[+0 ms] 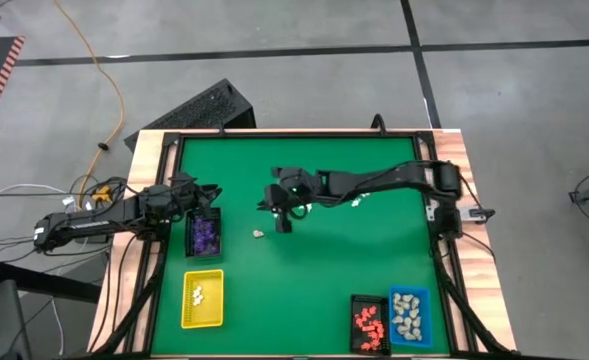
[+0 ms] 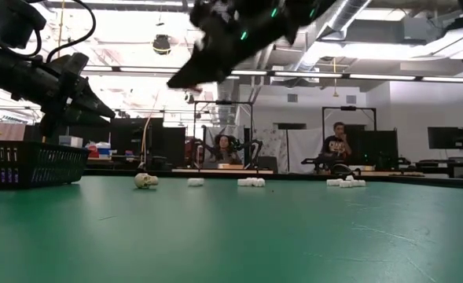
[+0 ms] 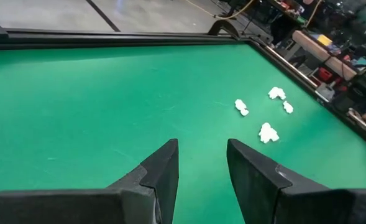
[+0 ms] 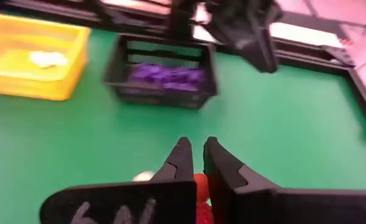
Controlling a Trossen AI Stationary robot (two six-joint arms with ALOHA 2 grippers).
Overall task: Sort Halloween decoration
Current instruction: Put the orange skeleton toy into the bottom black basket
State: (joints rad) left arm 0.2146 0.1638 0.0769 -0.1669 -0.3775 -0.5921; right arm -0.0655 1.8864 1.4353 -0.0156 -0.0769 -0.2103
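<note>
Green table carries trays along its edges; my right gripper pinches an orange figurine mid-table, left gripper open over the black tray.

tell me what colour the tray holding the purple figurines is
Black tray, holding purple figurines; clearest in the right wrist view.

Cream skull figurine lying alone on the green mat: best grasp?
Take the cream skull figurine from straight above, pinching its rounded sides. It is tiny, sits low on the green mat, and nothing crowds it, so a top-down pinch looks cleanest. The right tool hangs closest.
</note>
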